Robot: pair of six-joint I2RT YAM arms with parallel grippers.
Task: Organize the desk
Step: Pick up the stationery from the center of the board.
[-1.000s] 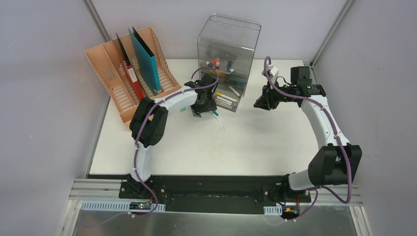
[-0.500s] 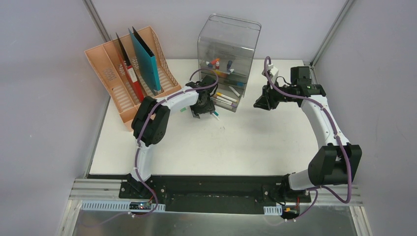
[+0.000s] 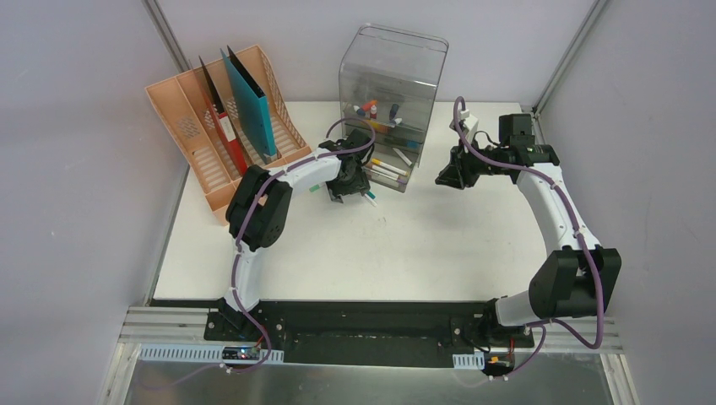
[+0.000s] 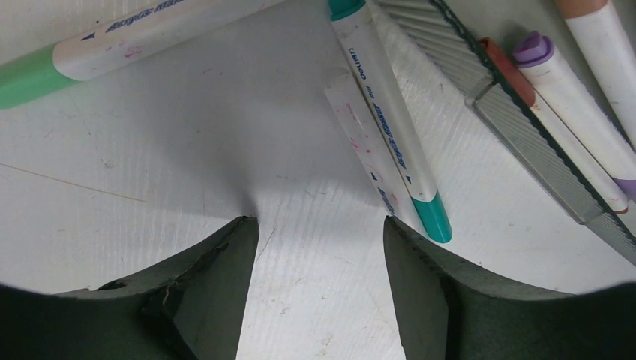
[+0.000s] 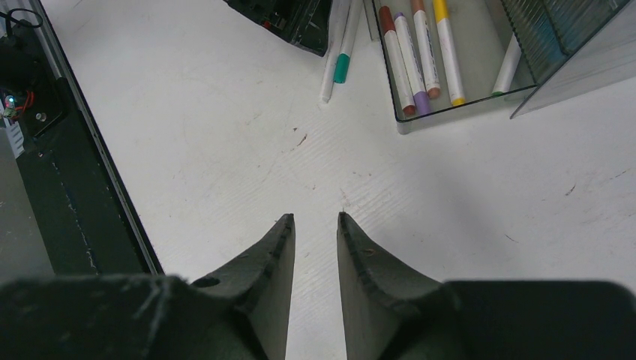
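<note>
The white desk [image 3: 380, 245] carries loose markers beside an open drawer. My left gripper [image 3: 349, 187] hovers low over it, open, with bare desk between its fingers [image 4: 321, 225]. A teal-capped marker [image 4: 390, 127] lies just past the right fingertip, side by side with a second white marker [image 4: 358, 127]. A green-capped marker [image 4: 112, 37] lies further out to the left. My right gripper [image 3: 447, 175] hangs to the right of the drawer, open by a narrow gap [image 5: 315, 217], holding nothing.
A clear grey drawer box [image 3: 393, 84] stands at the back, its lowest drawer [image 5: 450, 105] pulled out with several markers [image 5: 412, 52] in it. A peach file rack [image 3: 190, 126] with folders stands back left. A black rail [image 5: 67, 172] edges the desk's front.
The left arm's elbow has shifted slightly to the right. Both grippers stay where they were.
</note>
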